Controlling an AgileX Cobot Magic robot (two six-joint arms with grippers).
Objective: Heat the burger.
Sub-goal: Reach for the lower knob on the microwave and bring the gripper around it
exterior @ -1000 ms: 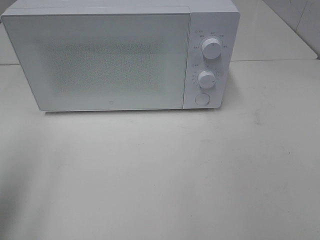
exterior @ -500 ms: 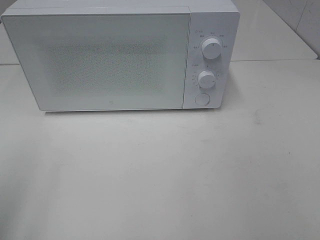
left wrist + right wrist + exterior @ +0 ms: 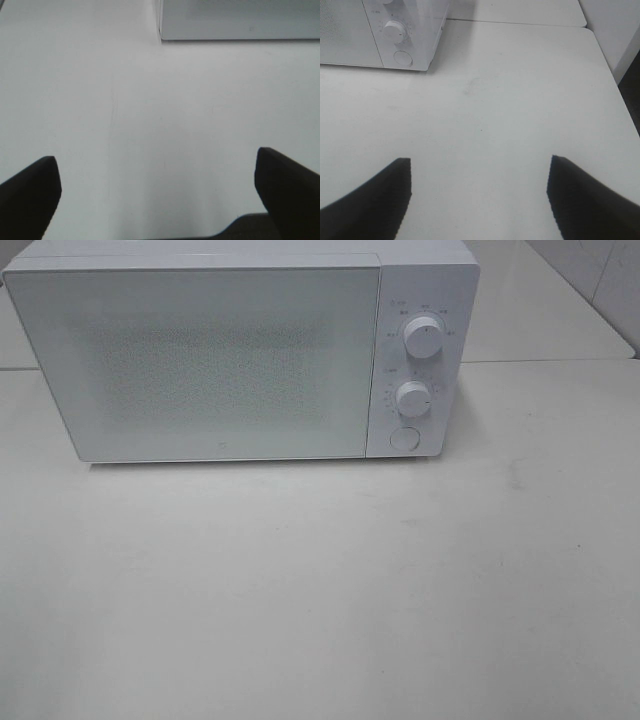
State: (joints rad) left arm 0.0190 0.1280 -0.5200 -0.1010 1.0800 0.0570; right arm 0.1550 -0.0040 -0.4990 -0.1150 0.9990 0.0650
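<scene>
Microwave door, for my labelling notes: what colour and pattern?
The microwave door is white with a fine dotted mesh; clearest in exterior high view.

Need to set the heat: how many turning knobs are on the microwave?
2: the upper knob and the lower knob beneath it, both on the microwave's right-hand panel. The round button below is no knob.

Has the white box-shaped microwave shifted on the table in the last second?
No. The white box-shaped microwave sits the same against the table seam beside it.
</scene>
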